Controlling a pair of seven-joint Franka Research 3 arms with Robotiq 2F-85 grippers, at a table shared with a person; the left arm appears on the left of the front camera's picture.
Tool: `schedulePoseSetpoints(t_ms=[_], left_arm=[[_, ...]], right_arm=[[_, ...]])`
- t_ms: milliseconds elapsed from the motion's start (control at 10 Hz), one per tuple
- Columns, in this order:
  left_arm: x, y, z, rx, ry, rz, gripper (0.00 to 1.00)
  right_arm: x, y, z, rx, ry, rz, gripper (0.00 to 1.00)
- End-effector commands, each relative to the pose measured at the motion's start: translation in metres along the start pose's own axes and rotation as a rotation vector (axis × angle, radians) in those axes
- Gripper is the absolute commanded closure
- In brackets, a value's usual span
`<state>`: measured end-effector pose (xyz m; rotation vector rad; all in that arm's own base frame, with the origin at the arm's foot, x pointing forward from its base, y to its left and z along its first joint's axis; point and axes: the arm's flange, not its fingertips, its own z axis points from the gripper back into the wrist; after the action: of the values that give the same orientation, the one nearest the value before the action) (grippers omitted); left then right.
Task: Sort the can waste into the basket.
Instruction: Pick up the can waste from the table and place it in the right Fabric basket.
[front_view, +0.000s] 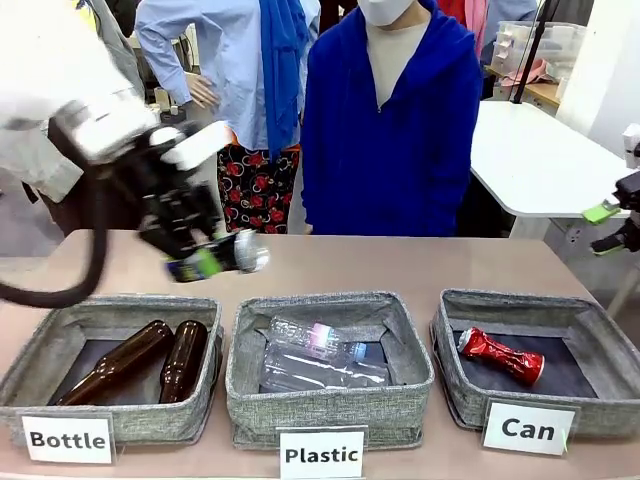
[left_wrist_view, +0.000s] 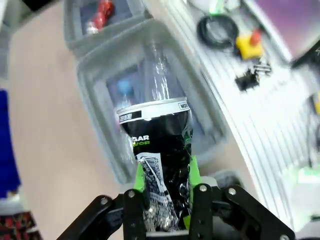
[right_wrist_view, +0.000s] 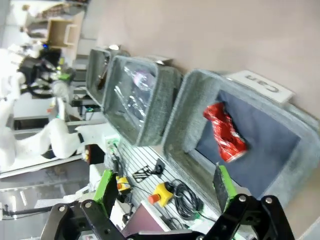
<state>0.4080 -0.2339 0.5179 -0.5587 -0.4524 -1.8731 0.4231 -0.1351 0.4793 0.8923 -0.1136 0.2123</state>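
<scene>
A robotics lab is suggested: labelled sorting baskets (front_view: 120, 410) are set on a test table (front_view: 400, 265), with an emergency-stop button (right_wrist_view: 161, 191) and cables (right_wrist_view: 187, 202) nearby.

Brown bottles (front_view: 140, 360), clear plastic bottles (front_view: 320, 355)

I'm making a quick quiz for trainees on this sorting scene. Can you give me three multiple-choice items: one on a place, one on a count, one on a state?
1. Where does the red can lie?
A. Can basket
B. Plastic basket
C. on the table

2. How many brown bottles lie in the Bottle basket?
A. one
B. two
C. three

3. What is the left gripper doing?
A. hanging open
B. holding the black can
C. holding a bottle

Answers: 1 A, the red can rests inside that basket. 2 B, two lie side by side. 3 B, green pads clamp the black can.
</scene>
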Motion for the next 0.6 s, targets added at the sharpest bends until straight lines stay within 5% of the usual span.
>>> schedulePoseSetpoints(t_ms=[0, 500], left_arm=[[0.062, 0.043, -0.020, 0.046, -0.061, 0.066, 0.63], [0.259, 0.144, -0.168, -0.045, -0.058, 0.087, 0.63]], right_arm=[[-0.025, -0.014, 0.040, -0.055, -0.015, 0.063, 0.00], [-0.096, -0.063, 0.101, -0.004, -0.250, 0.003, 0.00]])
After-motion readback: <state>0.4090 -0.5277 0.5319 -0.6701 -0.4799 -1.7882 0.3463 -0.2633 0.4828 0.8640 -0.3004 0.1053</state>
